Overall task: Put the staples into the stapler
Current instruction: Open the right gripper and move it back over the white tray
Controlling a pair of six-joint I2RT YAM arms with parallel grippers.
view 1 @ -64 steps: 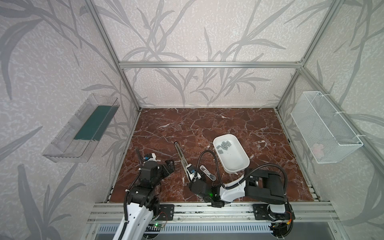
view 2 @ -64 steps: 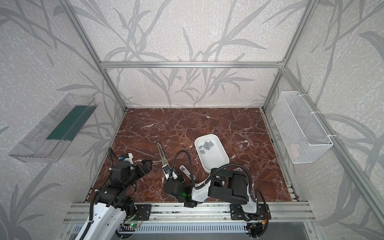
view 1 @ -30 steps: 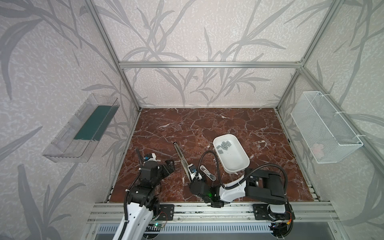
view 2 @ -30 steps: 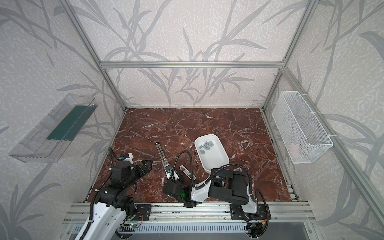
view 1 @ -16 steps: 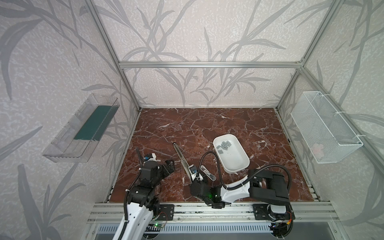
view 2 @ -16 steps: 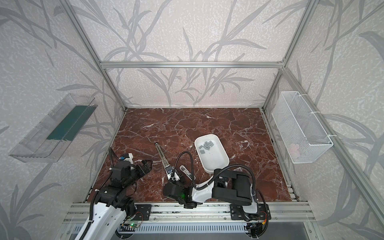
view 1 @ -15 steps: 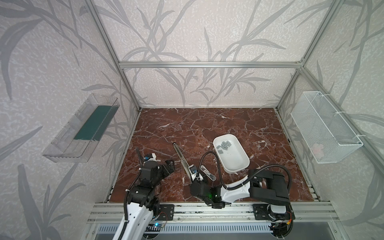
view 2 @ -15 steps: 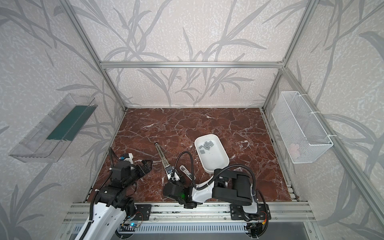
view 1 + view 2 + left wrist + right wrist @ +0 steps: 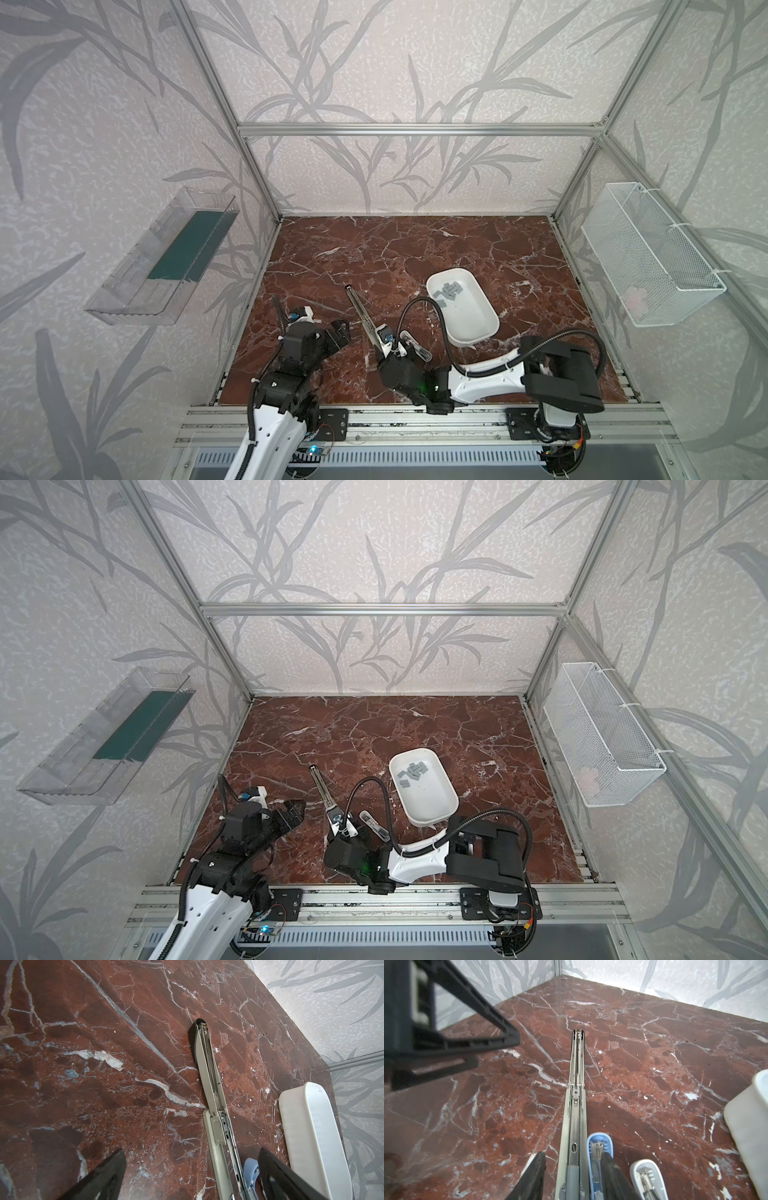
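Filling the lower middle of both top views, the red marble desk [image 9: 415, 249] sits between a white wire basket [image 9: 648, 257] on the right wall and a clear plastic shelf [image 9: 158, 262] on the left wall. A white tray [image 9: 469, 322] lies right of centre. Just left of it the stapler [image 9: 360, 309] lies folded open flat, its long metal rail facing up. At the lower left the left end effector [image 9: 192, 1150] hangs near the stapler with its fingers spread wide and nothing between them. The right end effector [image 9: 573, 1155] straddles the stapler's near end with its fingers apart, a gap showing beside the rail. The staples [image 9: 448, 292], small grey strips, lie heaped in the tray's far end.
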